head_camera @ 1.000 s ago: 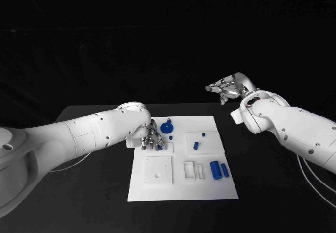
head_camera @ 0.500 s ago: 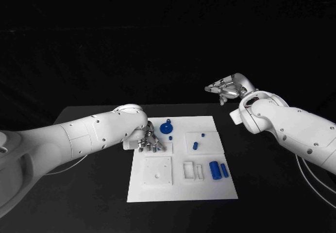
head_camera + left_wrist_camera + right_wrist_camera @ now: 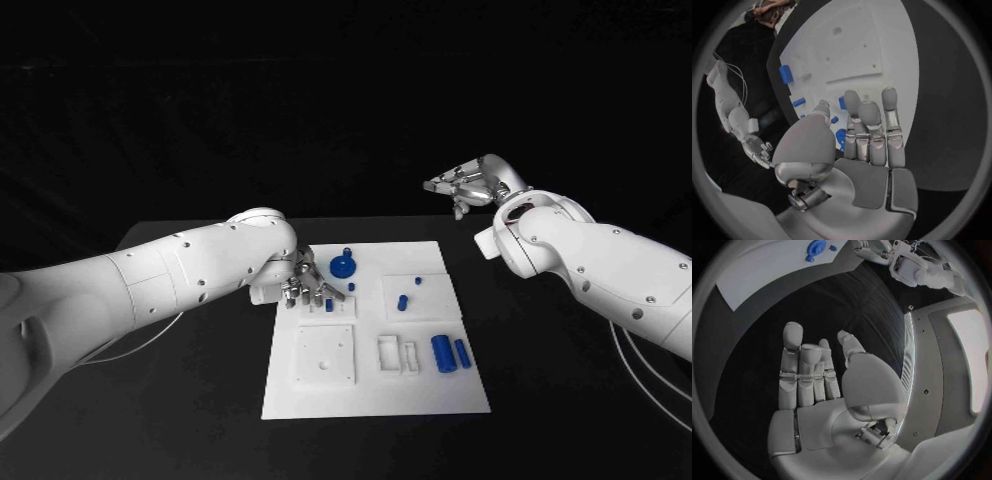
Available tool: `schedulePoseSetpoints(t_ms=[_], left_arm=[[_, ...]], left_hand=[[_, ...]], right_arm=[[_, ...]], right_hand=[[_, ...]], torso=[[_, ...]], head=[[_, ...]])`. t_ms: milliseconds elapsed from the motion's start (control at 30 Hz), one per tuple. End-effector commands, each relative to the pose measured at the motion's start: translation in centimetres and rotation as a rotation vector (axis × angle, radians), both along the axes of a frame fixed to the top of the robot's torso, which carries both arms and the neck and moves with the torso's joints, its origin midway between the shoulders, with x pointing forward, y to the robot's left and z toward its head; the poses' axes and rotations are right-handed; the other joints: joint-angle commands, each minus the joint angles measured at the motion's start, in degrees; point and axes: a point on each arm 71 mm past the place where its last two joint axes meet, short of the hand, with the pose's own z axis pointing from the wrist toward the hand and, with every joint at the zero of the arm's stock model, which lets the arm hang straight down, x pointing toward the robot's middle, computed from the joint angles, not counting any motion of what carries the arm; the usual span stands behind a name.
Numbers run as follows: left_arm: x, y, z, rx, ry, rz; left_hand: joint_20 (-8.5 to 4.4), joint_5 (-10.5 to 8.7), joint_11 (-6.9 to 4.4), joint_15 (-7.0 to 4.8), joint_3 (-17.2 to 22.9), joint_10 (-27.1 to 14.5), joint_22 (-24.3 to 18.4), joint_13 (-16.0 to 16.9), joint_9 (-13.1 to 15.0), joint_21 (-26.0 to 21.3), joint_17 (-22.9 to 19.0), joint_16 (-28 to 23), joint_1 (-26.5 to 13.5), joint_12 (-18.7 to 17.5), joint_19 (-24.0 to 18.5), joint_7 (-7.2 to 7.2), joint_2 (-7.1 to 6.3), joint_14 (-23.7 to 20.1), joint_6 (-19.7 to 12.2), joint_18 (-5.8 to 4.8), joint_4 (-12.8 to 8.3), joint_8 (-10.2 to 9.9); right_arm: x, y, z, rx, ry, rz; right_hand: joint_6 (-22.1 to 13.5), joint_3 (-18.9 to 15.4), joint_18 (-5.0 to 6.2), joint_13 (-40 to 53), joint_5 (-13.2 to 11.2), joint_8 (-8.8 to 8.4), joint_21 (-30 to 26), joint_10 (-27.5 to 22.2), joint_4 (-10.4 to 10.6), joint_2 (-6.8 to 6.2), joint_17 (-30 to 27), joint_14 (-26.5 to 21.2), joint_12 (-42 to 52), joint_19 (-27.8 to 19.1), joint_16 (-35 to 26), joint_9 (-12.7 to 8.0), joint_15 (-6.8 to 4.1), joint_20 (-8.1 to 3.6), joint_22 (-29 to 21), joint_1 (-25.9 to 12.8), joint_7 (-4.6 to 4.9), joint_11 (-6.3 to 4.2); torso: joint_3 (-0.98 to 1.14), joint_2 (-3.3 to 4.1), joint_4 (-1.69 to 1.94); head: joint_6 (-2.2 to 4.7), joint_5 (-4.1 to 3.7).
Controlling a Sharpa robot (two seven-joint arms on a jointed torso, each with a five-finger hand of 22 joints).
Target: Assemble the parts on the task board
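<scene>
Board [image 3: 375,395], a white plate, lies in the lower middle of the head frame on the black table [image 3: 188,400], its long side running away from the camera. Blue parts sit on it: a round knob [image 3: 345,265] near the top edge, a small peg [image 3: 352,286] just below it, a short bar [image 3: 404,298] and a tiny stud [image 3: 418,279] on the raised square at upper right, and two cylinders lying [image 3: 451,352] side by side at the right edge, beside a white slotted block [image 3: 400,352]. A square white plate [image 3: 326,351] with small holes fills the board's lower left. Left hand [image 3: 309,289] hangs over the board's upper left corner, left of the knob, fingers pointing down at the board; whether they touch it cannot be told. From its wrist camera the left hand [image 3: 861,150] shows its fingers straight and close together, thumb alongside, nothing held, with the board [image 3: 873,45] and blue parts beyond the fingertips. Right hand [image 3: 464,184] is raised in the upper right of the head frame, well apart from the board, beyond the table's far edge. Its wrist camera shows the right hand [image 3: 817,385] flat, fingers extended, palm empty, the board's corner [image 3: 767,270] with the knob [image 3: 816,248] far beyond.
</scene>
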Motion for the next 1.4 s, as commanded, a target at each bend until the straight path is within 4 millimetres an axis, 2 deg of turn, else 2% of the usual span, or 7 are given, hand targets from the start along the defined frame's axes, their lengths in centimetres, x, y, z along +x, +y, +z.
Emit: schedulePoseSetpoints(t_ms=[33,100,367,567,933,1200,1400], left_arm=[[0.2,0.1,1.0,-0.048,-0.01,0.028],[0.4,0.4,1.6,-0.06,-0.022,0.041],[1.6,2.5,3.7,-0.091,-0.071,0.106],[3.0,4.7,4.7,-0.096,-0.144,0.178],[5.0,6.1,5.4,-0.099,-0.238,0.242],[5.7,5.7,5.3,-0.099,-0.224,0.244],[5.9,5.3,4.7,-0.098,-0.197,0.237]], left_hand=[[0.03,-0.32,0.8,0.13,0.2,2.7,0.9,-0.2,-0.9,-0.4,-0.1,-0.6,0.6,-0.6,0.3,0.44,0.84,-0.6,-1.6,-0.44,-0.1,-0.1],[0.24,-0.28,1.1,0.34,-0.3,2.7,0.7,-0.7,-2.2,-1.0,-0.6,-1.5,0.3,-2.6,-0.3,0.73,3.32,-1.3,-2.3,-0.44,-2.9,0.2],[0.5,2.31,1.77,0.87,-3.4,2.5,0.6,0.0,-11.4,-2.5,-1.5,-2.1,0.9,-5.5,-0.5,2.06,8.39,-2.0,-5.8,-0.44,-10.2,0.3],[0.59,3.61,1.96,0.9,-4.8,2.4,0.7,0.8,-16.5,-3.6,-2.2,-2.1,2.2,-6.2,0.1,2.82,10.48,-2.0,-7.3,-0.44,-12.7,0.0],[0.69,4.31,2.24,1.11,-5.9,2.4,0.8,1.2,-21.3,-4.5,-2.9,-2.0,2.4,-6.6,0.6,3.47,11.15,-2.0,-8.8,-0.44,-12.6,0.1],[0.81,3.31,2.6,1.23,-5.6,2.2,0.9,1.6,-28.2,-4.8,-3.5,-1.6,2.0,-6.8,0.6,4.11,10.47,-2.2,-10.1,-0.44,-11.1,0.1],[0.85,2.74,2.66,1.32,-5.5,2.2,0.9,1.8,-29.3,-4.9,-3.8,-1.3,1.4,-6.9,0.6,4.18,10.06,-2.4,-10.3,-0.44,-10.4,0.1]], right_arm=[[0.0,-0.1,-0.1,0.001,0.002,0.01],[0.1,-0.2,-0.1,0.003,0.002,0.006],[0.2,-0.9,-0.2,0.008,0.003,-0.009],[0.2,-1.2,-0.2,0.013,0.003,-0.016],[0.1,-1.2,-0.1,0.015,0.0,-0.014],[-0.1,-1.0,0.1,0.016,-0.004,-0.007],[-0.3,-0.8,0.3,0.018,-0.008,0.002]], right_hand=[[-0.4,-0.1,0.77,0.0,0.3,-0.24,-0.1,-0.4,0.1,0.13,-0.1,0.1,-0.3,2.1,-0.3,-0.1,0.2,0.31,0.0,-0.3,-0.11,-0.08],[-0.7,-0.1,0.78,-0.1,0.4,-0.25,-0.3,-0.4,0.2,0.1,-0.1,0.1,-0.4,2.1,-0.4,-0.1,0.22,0.32,-0.1,-0.3,-0.03,-0.04],[-2.7,-0.2,0.9,-0.1,0.5,-0.24,-0.3,-0.4,0.2,0.06,-0.2,0.1,-0.3,2.1,-0.5,-0.1,0.44,0.48,-0.2,-0.1,0.64,0.3],[-3.9,-0.3,1.07,-0.2,0.5,-0.27,-0.5,-0.5,0.3,0.06,-0.3,0.1,-0.4,2.1,-0.5,-0.1,0.59,0.63,-0.3,0.0,1.06,0.54],[-4.2,-0.3,1.19,-0.2,0.6,-0.26,-0.5,-0.6,0.5,0.17,-0.3,0.1,-0.4,2.1,-0.5,-0.1,0.63,0.72,-0.3,-0.1,1.13,0.58],[-4.8,-0.3,1.25,-0.2,0.7,-0.25,-0.5,-0.5,0.7,0.17,-0.3,0.1,-0.3,2.1,-0.5,-0.1,0.68,0.77,-0.4,-0.1,1.3,0.67],[-4.8,-0.3,1.27,-0.3,0.7,-0.19,-0.5,-0.5,0.7,0.16,-0.3,0.1,-0.3,2.1,-0.5,0.0,0.7,0.79,-0.3,0.0,1.28,0.67]], torso=[[0.02,-0.06,0.07],[-0.01,-0.04,0.06],[-0.03,0.05,0.02],[-0.03,0.24,0.0],[-0.16,0.71,-0.15],[-0.06,1.4,-0.47],[0.04,1.99,-0.64]], head=[[0.24,0.06],[0.35,0.04],[1.02,0.12],[1.61,0.26],[2.1,0.66],[2.77,0.93],[3.07,1.12]])
